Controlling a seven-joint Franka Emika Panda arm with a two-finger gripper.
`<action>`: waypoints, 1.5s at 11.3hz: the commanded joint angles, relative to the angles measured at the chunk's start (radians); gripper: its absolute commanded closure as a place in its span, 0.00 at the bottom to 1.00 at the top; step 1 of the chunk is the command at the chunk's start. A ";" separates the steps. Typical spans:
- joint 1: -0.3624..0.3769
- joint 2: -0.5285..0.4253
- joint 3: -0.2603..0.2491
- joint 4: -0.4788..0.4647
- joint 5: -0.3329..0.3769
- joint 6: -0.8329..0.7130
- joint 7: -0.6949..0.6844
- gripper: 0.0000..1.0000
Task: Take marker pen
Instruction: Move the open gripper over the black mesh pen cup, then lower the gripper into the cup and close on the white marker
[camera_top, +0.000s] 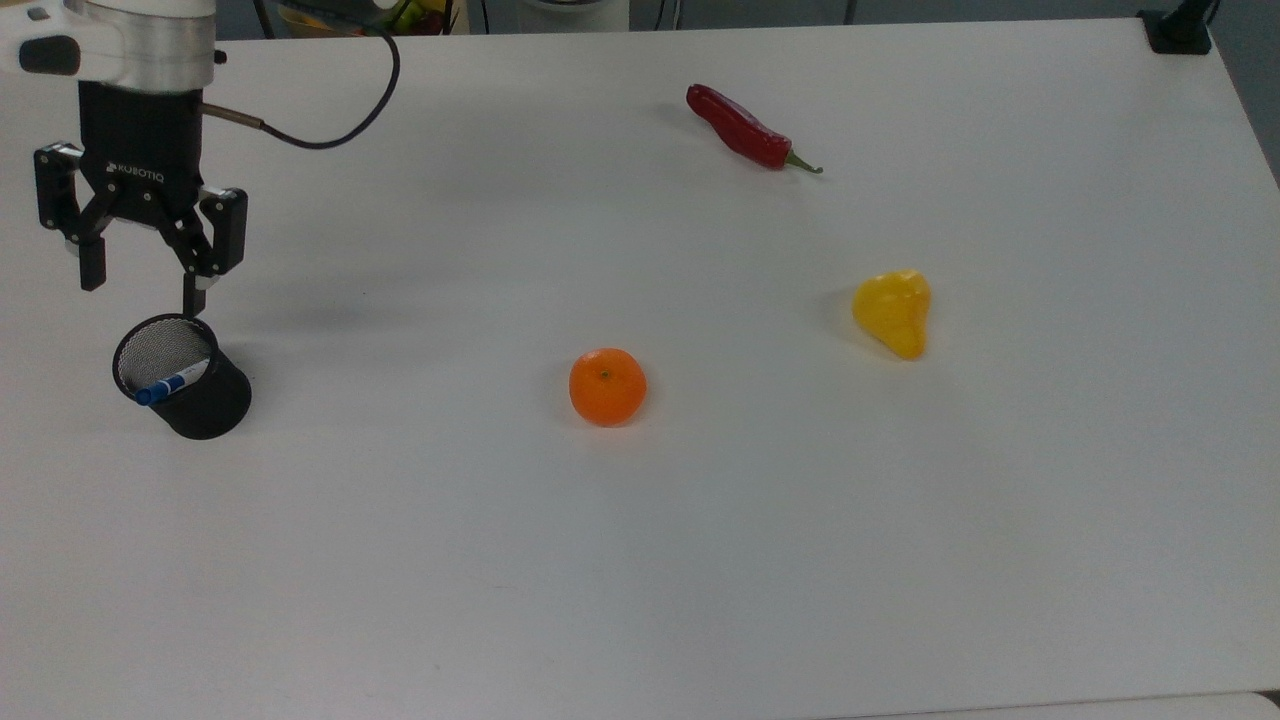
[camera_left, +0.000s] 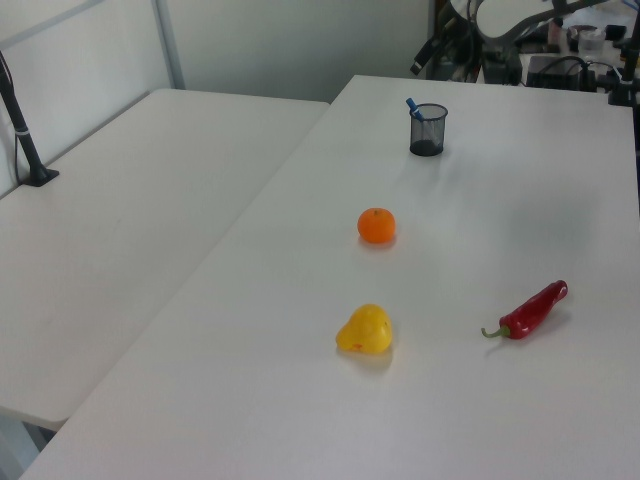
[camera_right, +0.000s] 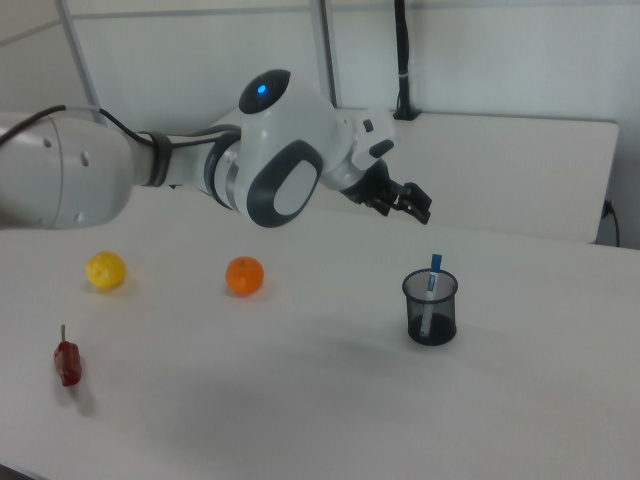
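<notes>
The marker pen (camera_top: 175, 383) is white with a blue cap and leans inside a black mesh cup (camera_top: 215, 405) at the top view's left. In the right view the marker pen (camera_right: 432, 281) stands in the cup (camera_right: 445, 316) with its blue end poking above the rim. The left view has the marker pen's blue cap (camera_left: 412, 105) sticking out of the cup (camera_left: 430, 136) at the table's far end. My gripper (camera_top: 140, 292) hangs open just above the cup's far rim, pointing down with nothing between its fingers. In the right view the gripper (camera_right: 411, 203) is up and to the left of the cup.
An orange (camera_top: 607, 386) sits mid-table, a yellow pepper (camera_top: 893, 311) to its right and a red chilli (camera_top: 745, 129) further back. The white table (camera_top: 700, 560) has open room in front. A second table (camera_left: 120, 250) adjoins in the left view.
</notes>
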 joint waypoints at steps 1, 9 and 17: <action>0.001 0.061 -0.004 -0.004 0.005 0.118 0.019 0.31; -0.017 0.201 -0.006 0.010 -0.001 0.290 0.034 0.37; -0.031 0.252 -0.007 0.038 -0.009 0.337 0.033 0.44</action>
